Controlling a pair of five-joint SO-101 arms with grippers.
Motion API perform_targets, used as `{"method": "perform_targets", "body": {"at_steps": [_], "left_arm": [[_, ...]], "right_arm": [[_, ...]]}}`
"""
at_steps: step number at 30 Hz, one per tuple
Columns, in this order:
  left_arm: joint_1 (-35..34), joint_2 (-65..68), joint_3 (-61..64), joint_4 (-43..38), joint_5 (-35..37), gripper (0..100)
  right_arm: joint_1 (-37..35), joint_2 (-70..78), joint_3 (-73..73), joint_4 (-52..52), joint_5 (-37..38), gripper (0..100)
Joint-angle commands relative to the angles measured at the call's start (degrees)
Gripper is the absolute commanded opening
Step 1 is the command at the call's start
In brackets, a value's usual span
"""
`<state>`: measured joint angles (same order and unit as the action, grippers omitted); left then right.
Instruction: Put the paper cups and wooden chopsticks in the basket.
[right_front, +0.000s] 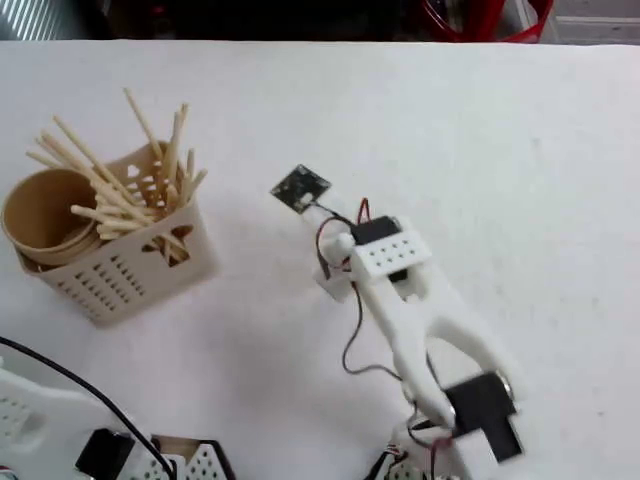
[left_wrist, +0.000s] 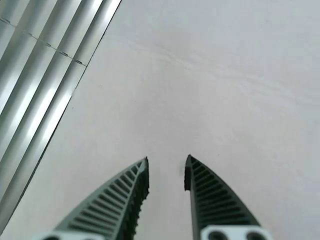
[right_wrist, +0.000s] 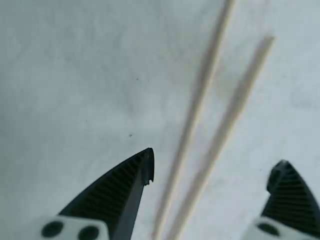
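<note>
At the left of the high view the white perforated basket stood on the white table. Brown paper cups were nested together at its left end, and a bundle of wooden chopsticks leaned and fanned out over its rim. The right arm reached from the lower right toward the middle of the frame, a small circuit board at its forward end. In its wrist view the right gripper was spread wide and gripping nothing. Two loose chopsticks lay side by side on the table in the gap between its dark ribbed fingers, touching neither. The left arm sat in the lower left corner of the high view. The left gripper was parted a little, with nothing between its tips, above bare table beside a slatted metal surface.
</note>
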<state>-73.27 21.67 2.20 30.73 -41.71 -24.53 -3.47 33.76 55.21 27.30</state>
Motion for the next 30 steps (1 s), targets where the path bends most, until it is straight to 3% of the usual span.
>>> {"method": "perform_targets", "body": {"at_steps": [1,6,14,21,30], "left_arm": [[0.8,-0.7,-1.1,-1.7,-0.6,14],[0.8,-0.7,-0.6,-1.7,-0.6,14],[1.0,-0.7,-0.5,-1.7,-0.6,14],[1.1,-0.7,-0.5,-1.7,-0.6,14],[1.1,-0.7,-0.6,-1.7,-0.6,14]], "right_arm": [[-0.5,7.3,-5.5,-3.9,-0.3,30.7],[0.4,16.7,-11.5,-3.7,-0.4,27.6],[3.7,21.2,-15.2,-2.7,-0.1,1.7],[3.9,21.3,-19.2,3.1,3.6,1.3],[2.3,5.1,-31.5,7.3,-6.2,1.8]]}}
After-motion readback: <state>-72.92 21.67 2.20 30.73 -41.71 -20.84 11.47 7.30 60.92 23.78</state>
